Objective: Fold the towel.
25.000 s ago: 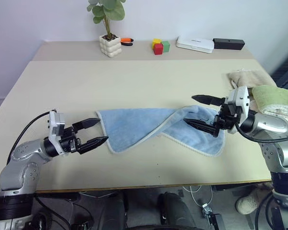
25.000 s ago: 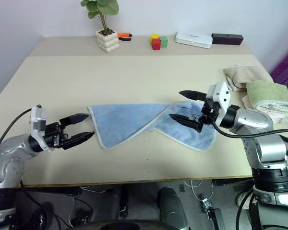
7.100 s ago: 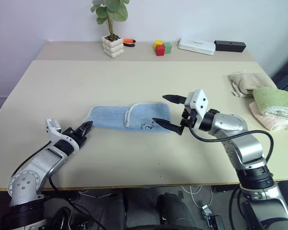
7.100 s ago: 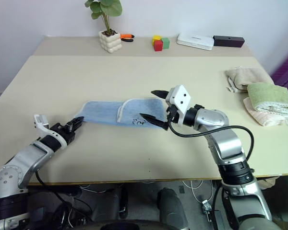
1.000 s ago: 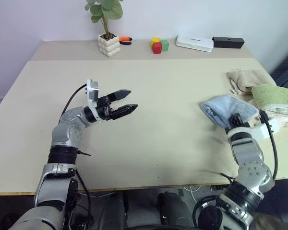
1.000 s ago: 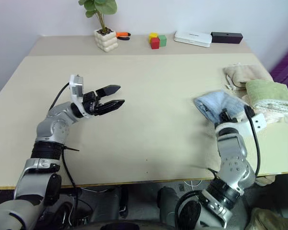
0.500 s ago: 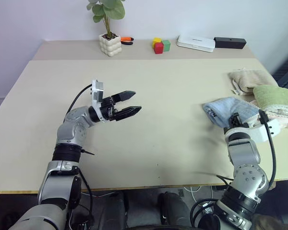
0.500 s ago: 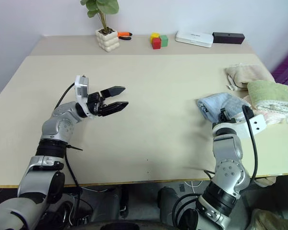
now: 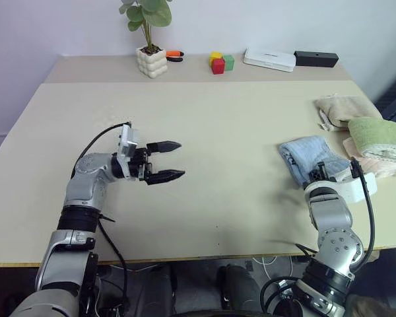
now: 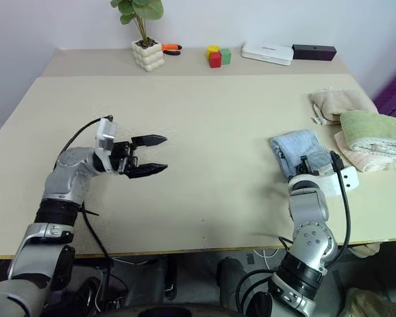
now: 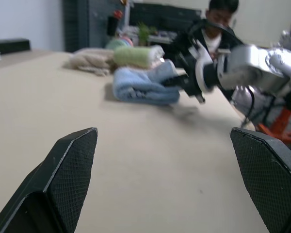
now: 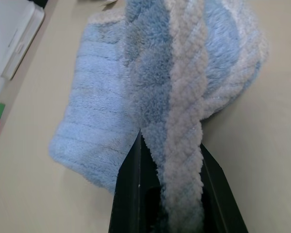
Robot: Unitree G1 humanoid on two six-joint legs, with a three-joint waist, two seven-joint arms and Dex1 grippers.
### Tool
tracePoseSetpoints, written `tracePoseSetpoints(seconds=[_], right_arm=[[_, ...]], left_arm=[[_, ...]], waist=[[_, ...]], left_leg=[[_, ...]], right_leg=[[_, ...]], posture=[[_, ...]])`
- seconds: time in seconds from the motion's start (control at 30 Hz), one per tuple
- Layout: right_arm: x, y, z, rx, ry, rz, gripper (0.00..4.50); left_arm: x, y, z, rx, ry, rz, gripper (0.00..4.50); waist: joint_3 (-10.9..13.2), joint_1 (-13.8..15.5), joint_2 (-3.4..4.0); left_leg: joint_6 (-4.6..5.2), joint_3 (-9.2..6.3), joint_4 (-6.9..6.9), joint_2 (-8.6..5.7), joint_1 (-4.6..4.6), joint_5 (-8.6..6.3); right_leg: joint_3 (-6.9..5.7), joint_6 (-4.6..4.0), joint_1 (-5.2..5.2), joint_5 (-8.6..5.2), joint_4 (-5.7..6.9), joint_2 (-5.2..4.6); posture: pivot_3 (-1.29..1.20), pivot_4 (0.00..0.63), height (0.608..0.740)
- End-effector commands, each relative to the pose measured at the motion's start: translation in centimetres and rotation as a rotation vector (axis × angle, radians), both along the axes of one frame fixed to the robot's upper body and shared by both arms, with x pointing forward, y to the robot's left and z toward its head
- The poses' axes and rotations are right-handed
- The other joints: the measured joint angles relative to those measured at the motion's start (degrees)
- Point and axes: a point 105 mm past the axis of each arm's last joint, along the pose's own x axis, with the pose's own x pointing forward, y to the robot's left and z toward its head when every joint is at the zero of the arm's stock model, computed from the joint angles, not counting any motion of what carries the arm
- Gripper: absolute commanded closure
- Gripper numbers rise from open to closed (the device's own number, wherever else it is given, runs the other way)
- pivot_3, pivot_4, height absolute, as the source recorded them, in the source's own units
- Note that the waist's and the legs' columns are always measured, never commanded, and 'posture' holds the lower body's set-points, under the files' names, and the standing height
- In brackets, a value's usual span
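right gripper (image 12: 177, 204) is pinched tight on the folded towel (image 9: 311, 156), which lies bunched on the table (image 9: 237, 125) just beside the green towel (image 9: 379, 136), perhaps touching. left gripper (image 9: 169, 160) hovers wide, empty.

Soft, fluffy terry pile on the folded light blue cloth towel (image 12: 150, 82), its pale hem a thicker, nubbly cord running between the matt black plastic fingers (image 12: 131, 194) of the right gripper (image 12: 172, 204). Over on the left gripper (image 11: 167, 179), the black fingertips (image 11: 68, 170) carry a fine cross-hatched, grippy texture. The long beige table (image 9: 237, 125) looks smooth and matt, barely any sheen. Beside the blue one, a rolled green towel (image 9: 376, 135) and a crumpled beige towel (image 9: 340, 109), both looped cloth too. Arm links: brushed silvery metal, satin finish.
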Motion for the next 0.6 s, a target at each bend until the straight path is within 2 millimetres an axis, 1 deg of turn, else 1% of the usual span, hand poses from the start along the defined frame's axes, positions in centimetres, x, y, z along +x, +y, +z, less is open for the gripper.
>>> tracePoseSetpoints(seconds=[0.03, 0.1, 0.17, 0.2, 0.23, 0.27, 0.3, 0.33, 0.43, 0.5, 0.6], right_arm=[[0.0, 1.3, 0.3, 0.040, -0.047, 0.030, 4.48], [0.3, 1.5, 0.9, 0.009, -0.069, 0.063, 4.48], [0.2, 1.1, 1.3, -0.006, -0.090, 0.052, 3.74], [0.1, 1.0, 1.2, -0.017, -0.078, 0.047, 3.45], [-0.1, 0.8, 1.0, -0.030, -0.064, 0.036, 3.02], [-0.2, 0.5, 1.1, -0.058, -0.055, 0.026, 2.45], [-0.3, 0.0, 1.2, -0.087, -0.048, 0.010, 2.04], [-0.4, -0.4, 1.6, -0.109, -0.054, -0.007, 1.53], [-0.4, -0.9, 1.9, -0.145, -0.043, -0.022, 0.03], [-0.8, -1.3, 1.9, -0.198, -0.016, -0.030, 0.03], [-1.6, -2.8, 1.7, -0.289, 0.053, -0.085, 0.03]], left_arm=[[0.1, -0.3, 0.8, -0.010, -0.043, -0.014, 0.00], [0.2, -0.4, 0.9, -0.028, -0.036, -0.015, 0.00], [0.2, -0.6, 0.8, -0.030, -0.036, -0.016, 0.00], [0.2, -0.7, 0.8, -0.032, -0.037, -0.018, 0.00], [0.2, -0.8, 0.8, -0.035, -0.037, -0.019, 0.00], [0.2, -0.9, 0.8, -0.038, -0.037, -0.019, 0.00], [0.2, -0.9, 0.8, -0.041, -0.036, -0.018, 0.00], [0.3, -0.8, 0.8, -0.043, -0.035, -0.015, 0.00], [0.4, -0.8, 0.7, -0.046, -0.034, -0.011, 0.00], [0.4, -0.9, 0.7, -0.049, -0.035, -0.012, 0.00], [0.5, -1.1, 0.8, -0.062, -0.035, -0.011, 0.00]], waist=[[0.0, 0.0, 0.00], [0.0, -0.1, 0.00], [0.0, -0.1, 0.00], [0.0, -0.1, 0.00], [0.0, -0.1, 0.00], [0.0, -0.1, 0.00], [0.0, 0.0, 0.00], [0.0, 0.0, 0.00], [0.0, 0.0, 0.00], [0.0, 0.0, 0.00], [0.0, 0.1, 0.00]], left_leg=[[0.00, 0.00, 0.00, 0.00, 0.00, 0.00], [0.00, -0.01, -0.01, 0.00, 0.00, 0.00], [0.00, -0.01, -0.01, 0.00, 0.00, 0.00], [0.00, 0.00, 0.00, 0.00, 0.00, 0.00], [0.00, -0.01, -0.01, 0.00, 0.00, 0.00], [0.00, -0.01, 0.00, 0.00, 0.00, 0.00], [0.00, -0.01, 0.00, 0.00, 0.00, 0.00], [0.00, -0.01, 0.00, 0.00, 0.00, 0.00], [0.00, 0.00, 0.02, -0.01, 0.00, 0.00], [0.00, -0.01, 0.02, -0.01, 0.00, 0.00], [0.01, -0.01, 0.01, -0.01, 0.00, 0.00]], right_leg=[[0.00, 0.00, 0.00, 0.00, 0.00, 0.00], [0.00, 0.02, 0.00, 0.01, 0.00, 0.01], [0.00, 0.09, 0.00, 0.05, 0.00, 0.01], [0.00, 0.09, 0.00, 0.05, 0.00, 0.01], [0.00, 0.09, 0.00, 0.05, 0.00, 0.01], [0.00, 0.10, 0.00, 0.05, 0.00, 0.02], [0.00, 0.12, 0.00, 0.06, 0.00, 0.01], [0.00, 0.12, 0.00, 0.06, 0.00, 0.01], [0.00, 0.12, 0.02, 0.06, 0.00, 0.01], [0.00, 0.12, 0.01, 0.07, 0.01, 0.02], [0.00, 0.13, 0.01, 0.07, 0.00, 0.02]], posture=[[0.00, 0.150, 0.735], [0.00, 0.150, 0.735], [0.00, 0.150, 0.735], [0.00, 0.150, 0.735], [0.00, 0.150, 0.735], [0.00, 0.150, 0.735], [0.00, 0.150, 0.735], [0.00, 0.150, 0.735], [0.00, 0.150, 0.735], [0.00, 0.150, 0.735], [0.00, 0.150, 0.735]])
